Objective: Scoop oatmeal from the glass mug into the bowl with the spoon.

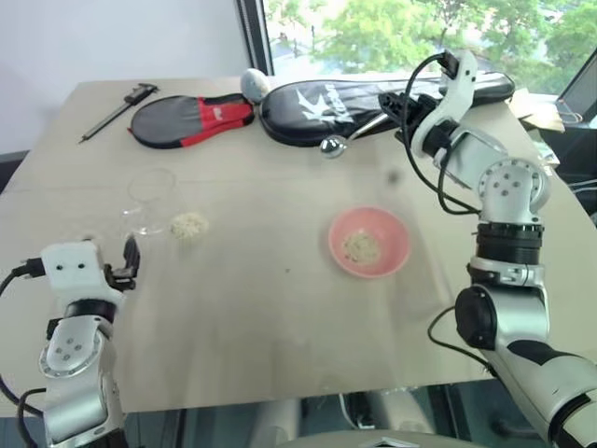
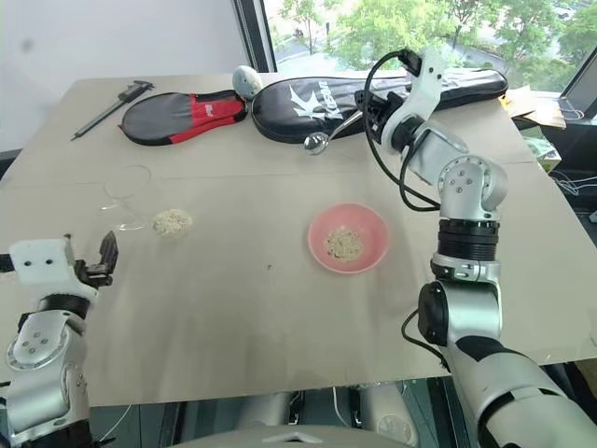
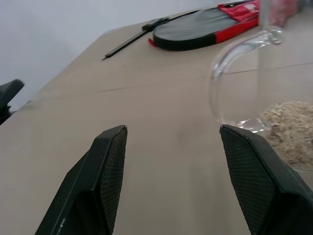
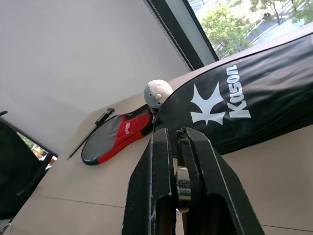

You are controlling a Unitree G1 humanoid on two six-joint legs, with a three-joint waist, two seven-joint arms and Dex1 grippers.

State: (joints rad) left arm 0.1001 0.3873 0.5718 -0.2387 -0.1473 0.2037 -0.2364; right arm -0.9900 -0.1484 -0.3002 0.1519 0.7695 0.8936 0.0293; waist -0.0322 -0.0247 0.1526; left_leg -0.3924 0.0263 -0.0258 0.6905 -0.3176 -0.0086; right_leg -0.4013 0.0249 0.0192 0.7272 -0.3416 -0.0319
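Observation:
The clear glass mug [image 1: 151, 198] stands at the table's left, its handle [image 3: 230, 78] close ahead of my left gripper. Pale oatmeal [image 1: 189, 225] shows through the glass at its bottom [image 3: 292, 128]. My left gripper [image 1: 131, 258] hangs just in front of the mug, level and open, with nothing between its fingers [image 3: 110, 161]. The pink bowl [image 1: 403, 245] sits right of centre with a small heap of oats in it. My right gripper [image 1: 396, 107] is raised behind the bowl and shut on the handle of the silver spoon [image 1: 333, 147]. The spoon's head points left, over the table.
At the table's back edge lie a black racket case [image 1: 326, 107], a black-and-red one [image 1: 187, 119], a grey plush ball [image 1: 254, 84] and a black caliper [image 1: 117, 110]. Bare tabletop lies between mug and bowl. The front edge is near my left arm.

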